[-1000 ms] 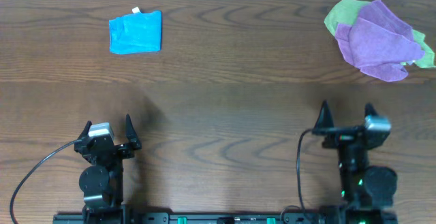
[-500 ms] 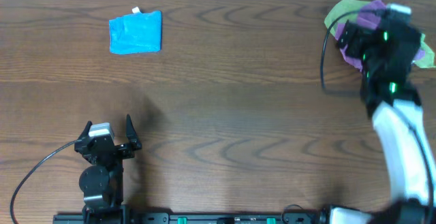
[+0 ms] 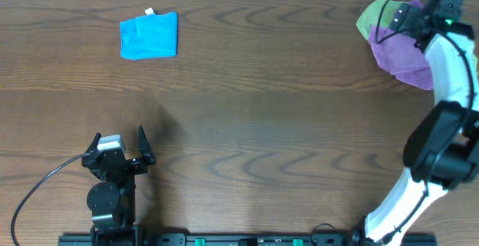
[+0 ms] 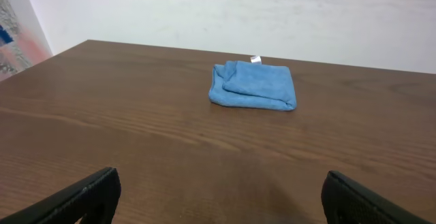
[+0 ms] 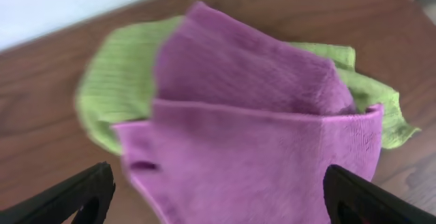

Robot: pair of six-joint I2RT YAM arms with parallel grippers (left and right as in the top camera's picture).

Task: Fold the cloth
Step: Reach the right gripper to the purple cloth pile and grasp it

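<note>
**Right arm out over the pile, both grippers wide open**

A dark wood-grain table (image 3: 247, 89) is filling the overhead view, with a pale wall showing behind its far edge in the left wrist view. At the far right corner, the cloth (image 3: 403, 51) is lying crumpled and loosely doubled over. It is sitting on top of a green cloth (image 3: 368, 18), whose edges are peeking out on the far and left sides.

The right arm is stretching all the way out from the near edge to that corner. The right gripper (image 5: 218, 180) is hanging directly over the pile. Its jaws are gaping wide, one fingertip at each lower corner of the wrist view. The purple folds (image 5: 252, 156) are spreading across the gap between them. Nothing is being held, and whether the tips are touching the fabric, I cannot tell.

Over on the near left, the left gripper (image 3: 118, 135) is sitting by its base, pointing toward the far edge. Its jaws are spread just as wide, with only bare wood between them. Well ahead of it, at the far left, a folded blue cloth (image 4: 253, 86) is lying flat. Its white tag (image 4: 255, 59) is poking out at the far edge.
</note>
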